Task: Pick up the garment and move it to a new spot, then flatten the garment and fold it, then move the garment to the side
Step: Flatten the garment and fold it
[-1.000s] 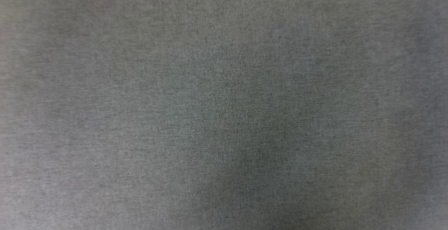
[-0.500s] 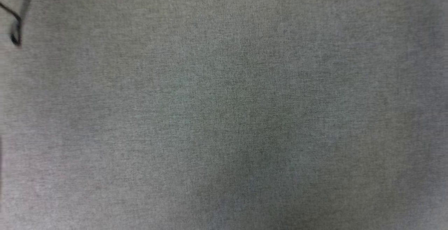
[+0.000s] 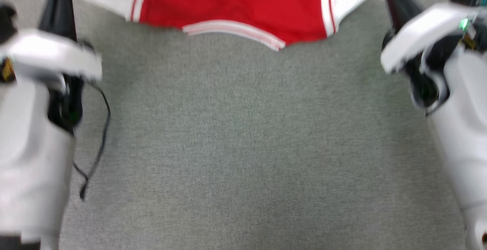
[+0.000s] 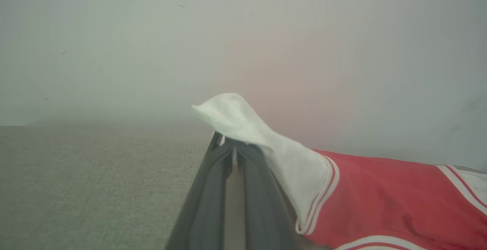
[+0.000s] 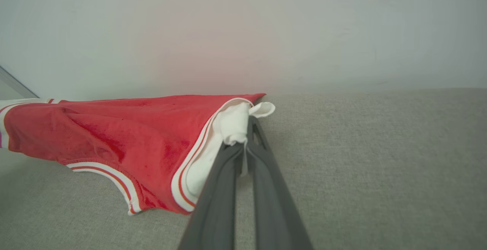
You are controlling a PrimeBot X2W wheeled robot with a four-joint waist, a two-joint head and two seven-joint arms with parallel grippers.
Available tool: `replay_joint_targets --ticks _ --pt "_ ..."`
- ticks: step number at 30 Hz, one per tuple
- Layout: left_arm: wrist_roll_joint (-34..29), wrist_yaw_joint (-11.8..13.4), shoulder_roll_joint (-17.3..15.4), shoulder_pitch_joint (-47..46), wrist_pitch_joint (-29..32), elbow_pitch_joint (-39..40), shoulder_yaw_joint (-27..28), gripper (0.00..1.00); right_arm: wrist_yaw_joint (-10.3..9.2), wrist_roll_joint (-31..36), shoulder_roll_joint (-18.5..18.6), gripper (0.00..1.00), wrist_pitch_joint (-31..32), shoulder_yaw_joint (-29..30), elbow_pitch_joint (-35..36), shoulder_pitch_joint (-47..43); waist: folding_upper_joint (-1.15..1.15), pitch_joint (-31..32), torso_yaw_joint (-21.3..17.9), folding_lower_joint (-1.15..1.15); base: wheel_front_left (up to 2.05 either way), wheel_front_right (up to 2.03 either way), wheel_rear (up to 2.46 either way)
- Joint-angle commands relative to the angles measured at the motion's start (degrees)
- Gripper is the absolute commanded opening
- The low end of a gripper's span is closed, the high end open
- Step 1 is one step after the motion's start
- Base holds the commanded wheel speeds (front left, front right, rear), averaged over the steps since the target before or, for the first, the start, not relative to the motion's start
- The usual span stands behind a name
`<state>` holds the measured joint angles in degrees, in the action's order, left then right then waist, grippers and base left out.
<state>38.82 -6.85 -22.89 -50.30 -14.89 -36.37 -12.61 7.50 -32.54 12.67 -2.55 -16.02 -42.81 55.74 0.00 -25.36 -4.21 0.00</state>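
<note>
the shirt (image 3: 232, 2) is spread wide across the top of the head view, stretched between the two grippers at the far side of the grey surface (image 3: 243, 147). its body is bright red and its short sleeves are white. where each sleeve meets the body runs a white band with thin red lines. the collar (image 3: 236, 31), white with faint red stripes, curves along the edge nearest the robot. the red cloth shows soft folds and creases, with a darker fold near its middle in the right wrist view.

the left gripper (image 4: 233, 149) is clamped tight on the white cloth of one sleeve, its two dark fingers pressed together with a flap of sleeve draped over their tips. the right gripper (image 5: 246, 143) is likewise pinched on the other sleeve, with a small bunch of white cloth gathered above its fingertips.

in the right wrist view the collar edge sags down toward the grey surface. whether it touches there i cannot tell. behind the shirt stands a pale wall (image 5: 243, 33), and the far edge of the shirt lies close to where wall and surface meet.

a thin black cable (image 3: 99, 143) hangs beside the left arm (image 3: 34, 147) over the grey surface. the head view is somewhat blurred.
</note>
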Motion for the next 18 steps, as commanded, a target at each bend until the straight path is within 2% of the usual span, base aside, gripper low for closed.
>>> replay_joint_targets --ticks 1,10,15,18 --pt "-0.76 0.54 0.2 4.22 -0.42 2.84 2.02 0.0 -0.03 -0.31 0.85 0.0 -0.62 -0.53 1.82 -3.41 0.0 5.18 -0.72 0.0 0.0 0.0 0.0" --pt "-3.96 3.63 3.09 30.12 -0.42 19.62 10.25 0.0 -0.02 -0.22 3.24 0.0 1.4 2.25 16.01 -24.67 0.0 13.71 -0.95 0.0 0.0 0.0 0.0" --pt "-4.24 6.18 2.97 41.2 0.35 27.46 11.45 0.0 -0.03 3.07 2.79 0.0 6.02 8.54 26.4 -38.18 0.0 17.14 0.01 0.0 0.0 0.0 0.0" --pt "-4.18 8.02 2.77 47.27 1.86 31.95 11.84 0.0 -0.03 6.01 0.93 0.0 9.91 12.93 32.99 -46.94 0.0 18.92 0.74 0.0 0.0 0.0 0.0"
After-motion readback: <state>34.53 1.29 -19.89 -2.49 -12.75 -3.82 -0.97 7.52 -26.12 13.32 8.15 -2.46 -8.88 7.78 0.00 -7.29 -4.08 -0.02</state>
